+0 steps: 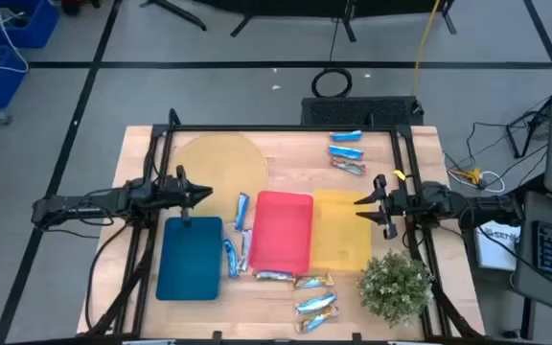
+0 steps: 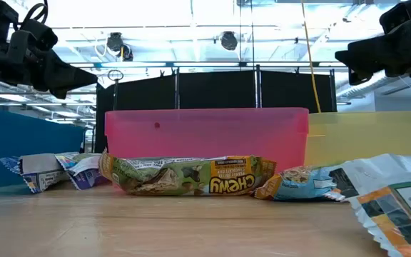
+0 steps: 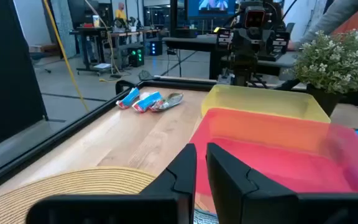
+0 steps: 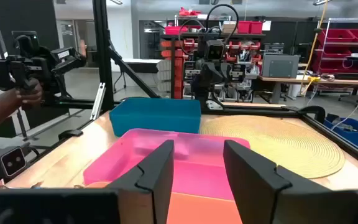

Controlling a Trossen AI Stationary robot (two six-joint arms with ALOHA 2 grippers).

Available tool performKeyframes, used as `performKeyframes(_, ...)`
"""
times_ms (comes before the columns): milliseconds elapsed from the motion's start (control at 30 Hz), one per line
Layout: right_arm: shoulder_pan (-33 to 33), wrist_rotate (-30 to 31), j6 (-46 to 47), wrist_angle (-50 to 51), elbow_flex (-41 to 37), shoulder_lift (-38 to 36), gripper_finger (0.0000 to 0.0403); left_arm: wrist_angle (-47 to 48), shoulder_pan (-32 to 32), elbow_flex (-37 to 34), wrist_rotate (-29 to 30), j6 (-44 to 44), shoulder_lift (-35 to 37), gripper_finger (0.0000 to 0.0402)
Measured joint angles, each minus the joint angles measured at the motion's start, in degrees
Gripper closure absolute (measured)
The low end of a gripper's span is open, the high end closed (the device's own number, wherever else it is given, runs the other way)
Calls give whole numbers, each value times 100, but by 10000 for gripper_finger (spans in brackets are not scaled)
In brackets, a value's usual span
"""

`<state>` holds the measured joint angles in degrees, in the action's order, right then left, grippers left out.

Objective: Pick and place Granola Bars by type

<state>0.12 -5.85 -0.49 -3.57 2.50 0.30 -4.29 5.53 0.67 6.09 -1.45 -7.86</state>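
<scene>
Three trays are laid out: one blue (image 1: 189, 258), one red (image 1: 283, 231), one yellow (image 1: 340, 228). About ten granola bars (image 1: 346, 151) are scattered around them.

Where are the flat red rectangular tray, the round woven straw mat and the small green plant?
flat red rectangular tray (image 1: 283, 231), high view, bare floor.
round woven straw mat (image 1: 220, 158), high view, centre.
small green plant (image 1: 395, 285), high view, foliage.

The high view looked straight down on the whole table (image 1: 286, 153). The low view sat at tabletop level, close to a granola bar (image 2: 191, 175) before the red tray (image 2: 205, 139). Each wrist camera faced across that tray beyond its jaws toward the opposite arm.
</scene>
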Motion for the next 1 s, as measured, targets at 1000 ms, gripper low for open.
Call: performKeyframes(1000, 0, 1090, -140, -692, 7, 42, 271, 24, 1, -2, 0, 24, 0, 355)
